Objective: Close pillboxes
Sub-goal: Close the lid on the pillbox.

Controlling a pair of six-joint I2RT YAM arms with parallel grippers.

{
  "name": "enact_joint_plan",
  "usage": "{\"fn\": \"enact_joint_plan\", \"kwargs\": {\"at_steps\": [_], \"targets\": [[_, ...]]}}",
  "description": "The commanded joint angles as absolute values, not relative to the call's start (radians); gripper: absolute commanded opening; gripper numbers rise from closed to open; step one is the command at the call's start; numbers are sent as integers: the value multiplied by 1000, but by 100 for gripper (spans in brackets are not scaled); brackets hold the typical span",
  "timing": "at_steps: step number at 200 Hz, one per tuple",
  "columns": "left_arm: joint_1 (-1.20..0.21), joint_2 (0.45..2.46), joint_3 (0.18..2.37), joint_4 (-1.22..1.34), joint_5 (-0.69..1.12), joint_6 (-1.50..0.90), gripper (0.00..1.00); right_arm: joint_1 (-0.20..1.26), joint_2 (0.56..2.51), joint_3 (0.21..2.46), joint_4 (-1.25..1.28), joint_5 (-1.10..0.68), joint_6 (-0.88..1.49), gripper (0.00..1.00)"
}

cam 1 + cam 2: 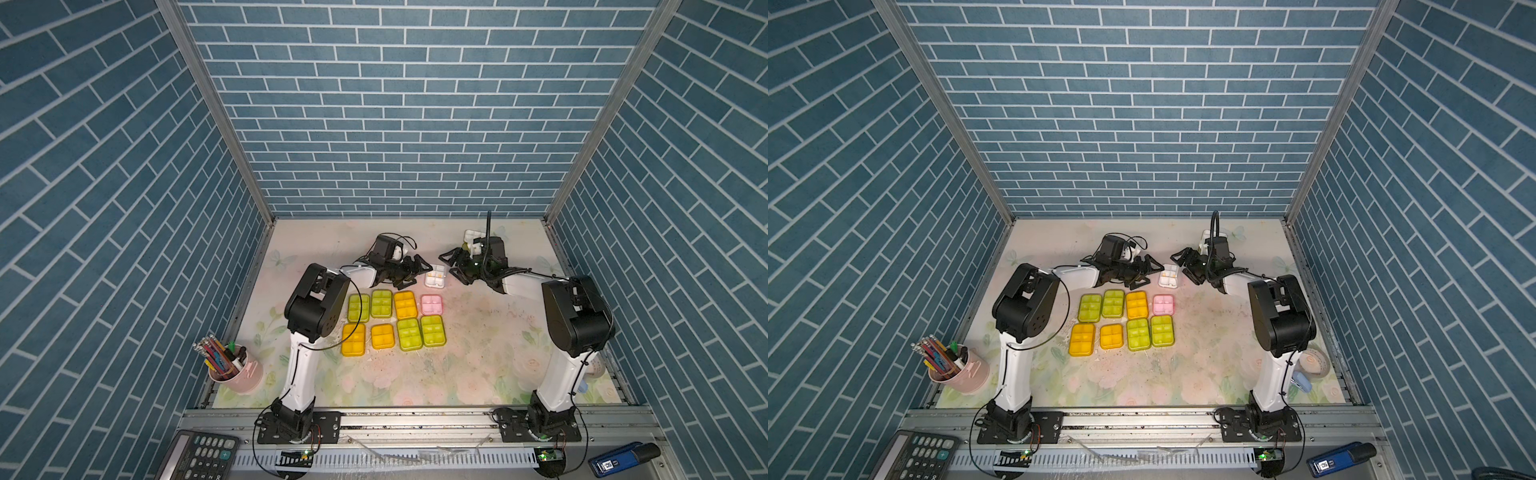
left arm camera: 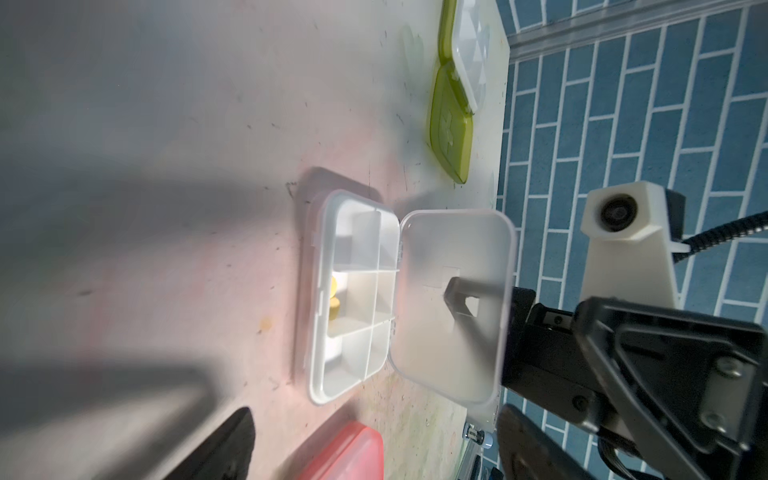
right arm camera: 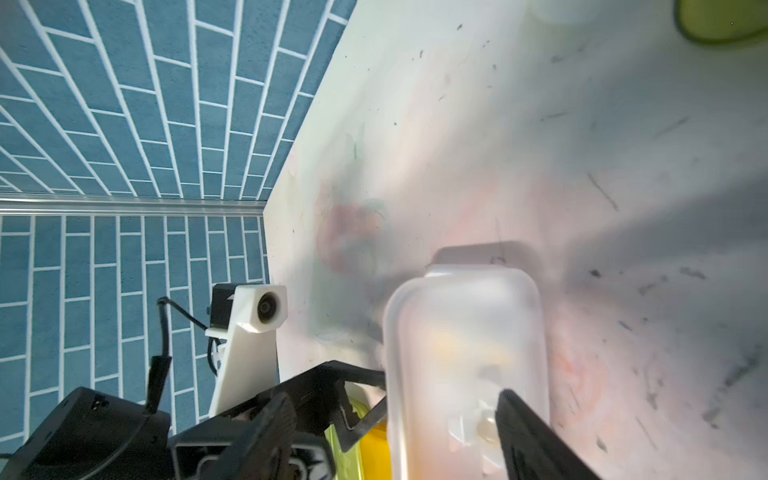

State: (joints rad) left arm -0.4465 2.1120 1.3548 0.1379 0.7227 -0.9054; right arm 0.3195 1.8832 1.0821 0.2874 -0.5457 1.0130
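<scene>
Saw left pincer gaping, empty, beside clear pillbox; right pincer part-open, empty, one jaw behind raised lid. Needed a slow, even push until latched.

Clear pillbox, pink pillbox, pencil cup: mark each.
clear pillbox (image 2: 357,357), left wrist view, empty tray compartment
pink pillbox (image 1: 432,304), in a top view, middle of its lid
pink pencil cup (image 1: 245,378), in a top view, outer wall
</scene>
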Motion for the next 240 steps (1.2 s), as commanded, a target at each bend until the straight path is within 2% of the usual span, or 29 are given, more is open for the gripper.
{"fn": "enact_joint_plan", "kwargs": {"at_steps": [1, 22, 43, 59, 78, 95, 128, 180, 240], "targets": [[-386, 1985, 1315, 123, 690, -905, 92, 334, 1908, 1117, 264, -540, 990, 77], [-350, 1892, 1285, 98, 710, -904, 92, 339, 1929, 1138, 256, -548, 986, 77], [-334, 1809, 1277, 17, 700, -840, 93, 340, 1948, 1170, 238, -570, 974, 71], [-334, 1770, 1267, -37, 685, -818, 93, 343, 1940, 1202, 125, -519, 914, 69], [-336, 1730, 1221, 22, 714, -870, 93, 346, 1938, 1238, 14, -465, 851, 69], [-336, 1697, 1176, 91, 717, -928, 93, 357, 1936, 1290, -148, -335, 762, 69], [-332, 1626, 1068, 126, 581, -987, 93, 379, 1981, 1407, -467, -117, 603, 69], [-331, 1626, 1058, 151, 589, -1007, 94, 416, 2026, 1501, -580, -94, 515, 67], [-331, 1648, 1061, 189, 633, -1041, 94, 447, 2103, 1581, -571, -100, 522, 67]]}}
